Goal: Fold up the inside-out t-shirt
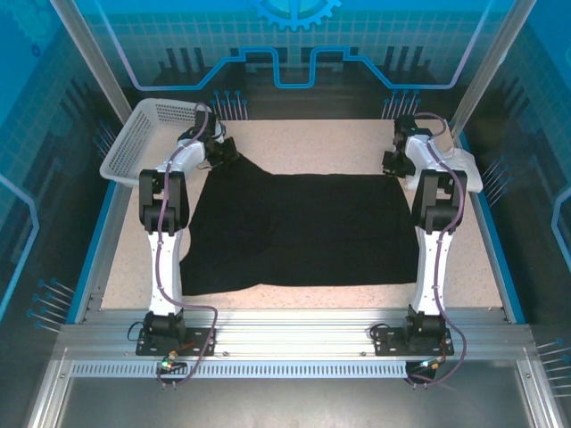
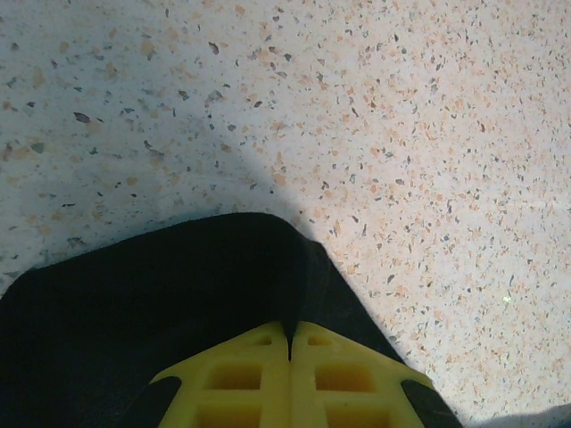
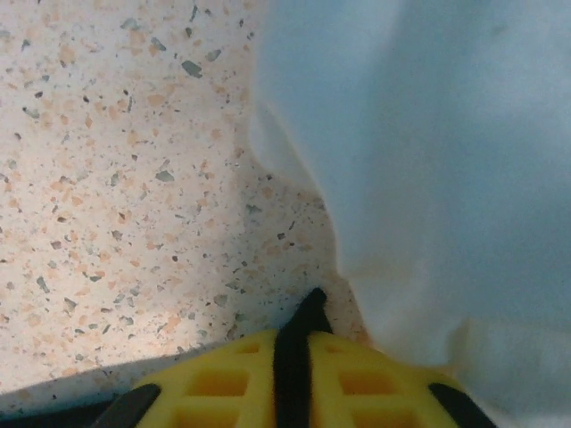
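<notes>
Far corners pinched
Black cloth t-shirt (image 1: 303, 232) lies wide, its body nearward; left gripper (image 2: 290, 328) and right gripper (image 3: 299, 337) each closed on a far corner.

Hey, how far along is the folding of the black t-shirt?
Done: the t-shirt lies spread open on the table. In hand: left gripper and right gripper each pinch black cloth at a far corner. Left: no fold shows yet; all folding remains.

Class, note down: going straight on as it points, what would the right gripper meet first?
Probably the speckled table top, just ahead of the right gripper, though depth is unclear.
</notes>
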